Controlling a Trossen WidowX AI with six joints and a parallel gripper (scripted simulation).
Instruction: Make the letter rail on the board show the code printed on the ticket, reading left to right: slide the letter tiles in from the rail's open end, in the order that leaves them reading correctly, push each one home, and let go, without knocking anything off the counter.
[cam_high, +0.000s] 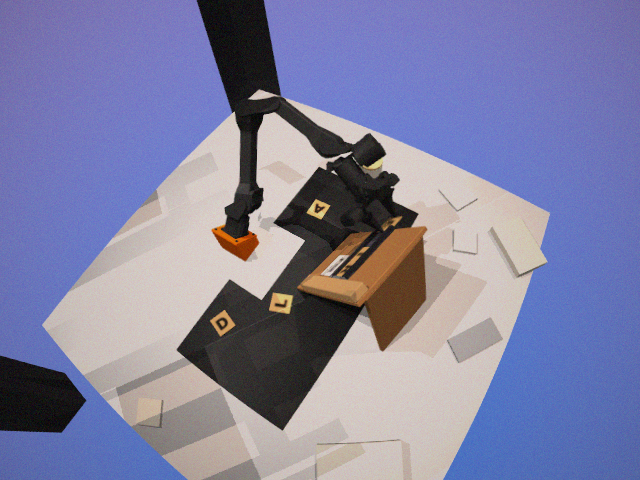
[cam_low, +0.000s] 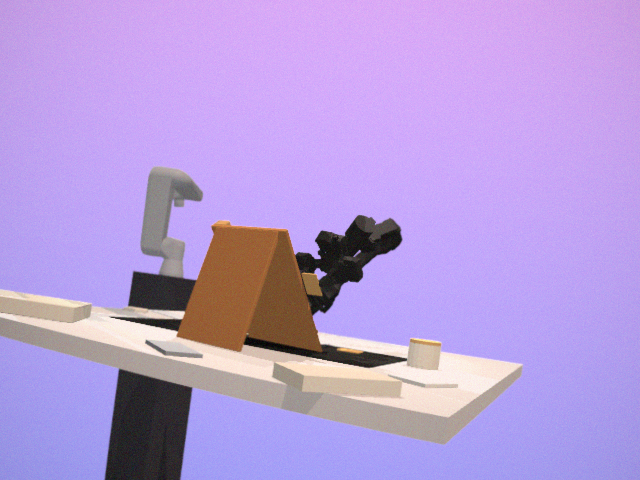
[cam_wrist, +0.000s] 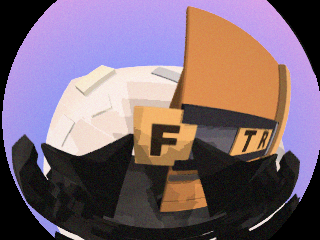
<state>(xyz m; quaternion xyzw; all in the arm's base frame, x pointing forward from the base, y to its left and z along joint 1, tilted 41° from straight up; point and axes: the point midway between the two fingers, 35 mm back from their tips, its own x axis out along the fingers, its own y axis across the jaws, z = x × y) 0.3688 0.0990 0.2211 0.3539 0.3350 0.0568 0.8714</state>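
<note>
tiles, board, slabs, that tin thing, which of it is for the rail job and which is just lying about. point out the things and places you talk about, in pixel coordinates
For the job:
- board (cam_high: 395, 258) (cam_low: 227, 284) (cam_wrist: 232, 70), with its rail, ticket, and T and R tiles
- F tile (cam_low: 311, 284) (cam_wrist: 159, 152), in the gripper (cam_wrist: 163, 140)
- A (cam_high: 324, 202), L (cam_high: 287, 308) and D (cam_high: 216, 329) tiles

Seemingly just lying about:
- tin (cam_low: 423, 354)
- grey slab (cam_high: 475, 339) (cam_low: 173, 347)
- cream slab (cam_high: 516, 245) (cam_low: 336, 379)

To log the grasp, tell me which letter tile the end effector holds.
The F tile, clamped at the board's rail; A, L and D lie on the black mat.
</note>
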